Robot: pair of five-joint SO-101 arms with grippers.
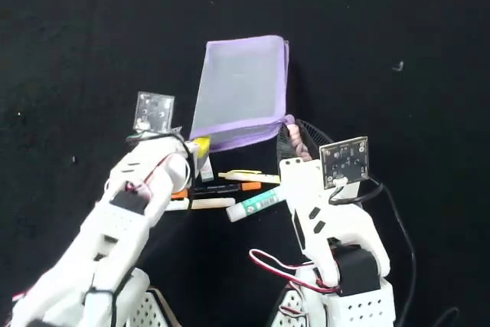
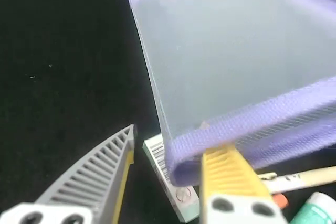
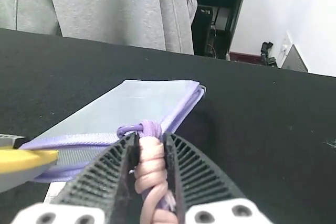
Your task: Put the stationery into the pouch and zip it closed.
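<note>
The purple pouch (image 1: 241, 86) is held up at a tilt over the black table (image 1: 76, 67), its zipper edge turned toward the two arms, with the stationery loose on the cloth just in front of that edge and none of it seen inside. A pink-and-purple pull cord (image 3: 149, 169) at the pouch's right-hand corner is pinched between the dark jaws of the right gripper (image 3: 150, 141), which are closed narrowly around its braid.

At the opposite corner the left gripper (image 2: 170, 142) stands part open – its yellow finger (image 2: 228, 174) is up against the woven purple hem, while its grey finger (image 2: 100, 174) sits apart over bare table.

A small white block (image 2: 170, 184) lies beneath that corner of the pouch. Near it, between the arms, are a pale pen (image 1: 249, 176), an orange-tipped marker (image 1: 230, 187), a white stick (image 1: 212, 204) and a green-and-white tube (image 1: 256, 203) – close together, the tube lying at a slant beside the right arm
</note>
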